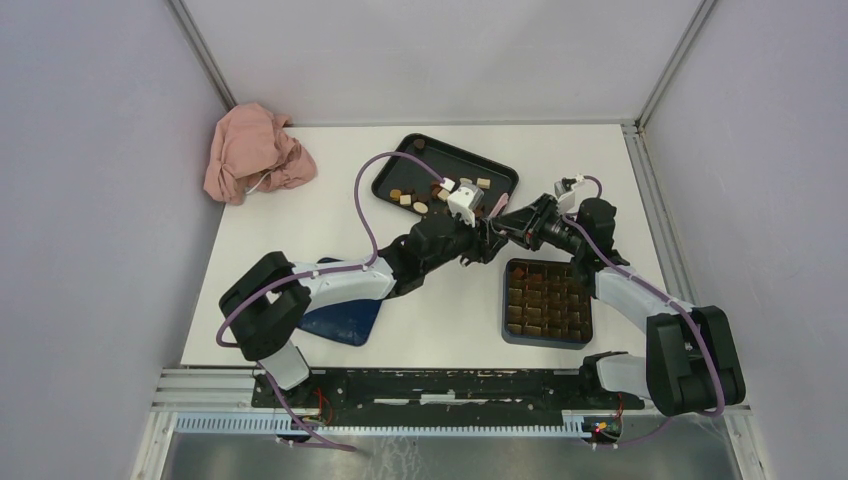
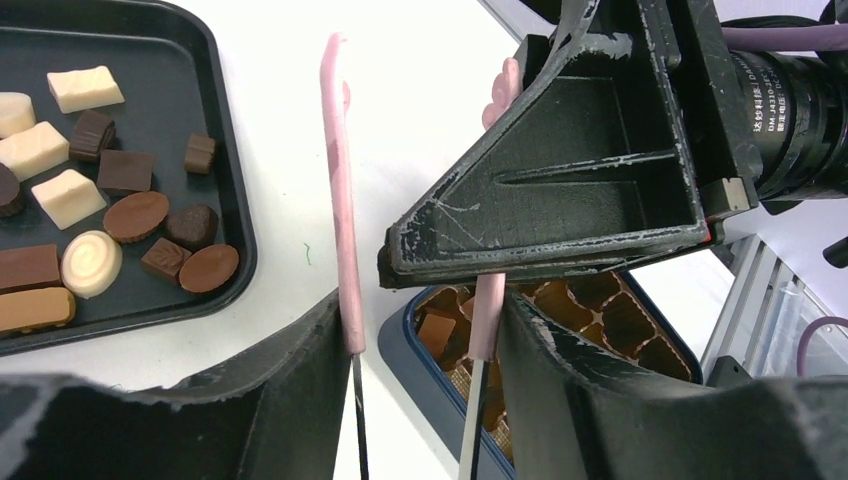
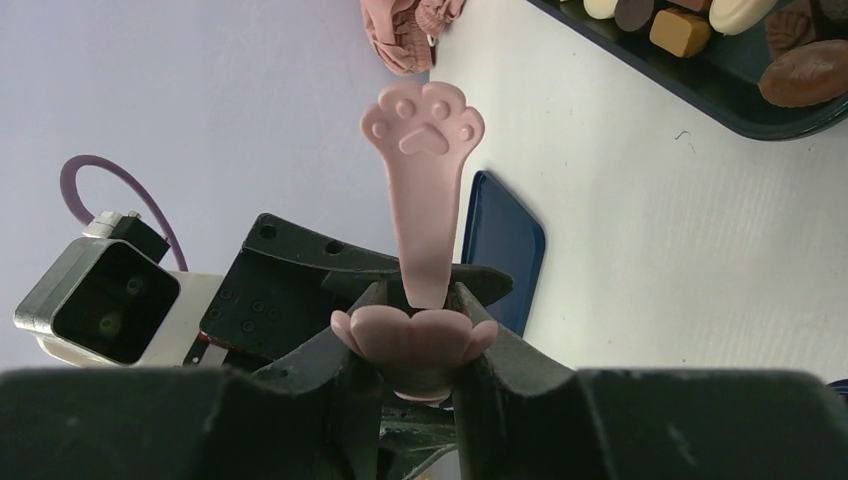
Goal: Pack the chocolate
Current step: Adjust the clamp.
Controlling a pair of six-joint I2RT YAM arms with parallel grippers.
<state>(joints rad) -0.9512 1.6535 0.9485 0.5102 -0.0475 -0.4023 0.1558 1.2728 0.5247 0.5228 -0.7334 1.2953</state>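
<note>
Several chocolate pieces, dark, tan and cream, lie in the black tray, also seen as chocolate in the right wrist view. My left gripper is closing on the pink tongs, whose two arms rest against its inner fingers. My right gripper is shut on the paw-shaped tip of one arm of the tongs; the other paw tip stands free beyond it. Both grippers, left and right, meet above the table between the tray and the dark blue box. Some cells of the box hold chocolate.
The blue lid lies flat under the left arm, also seen as a lid in the right wrist view. A crumpled pink cloth sits at the far left corner. White walls close the table in on three sides.
</note>
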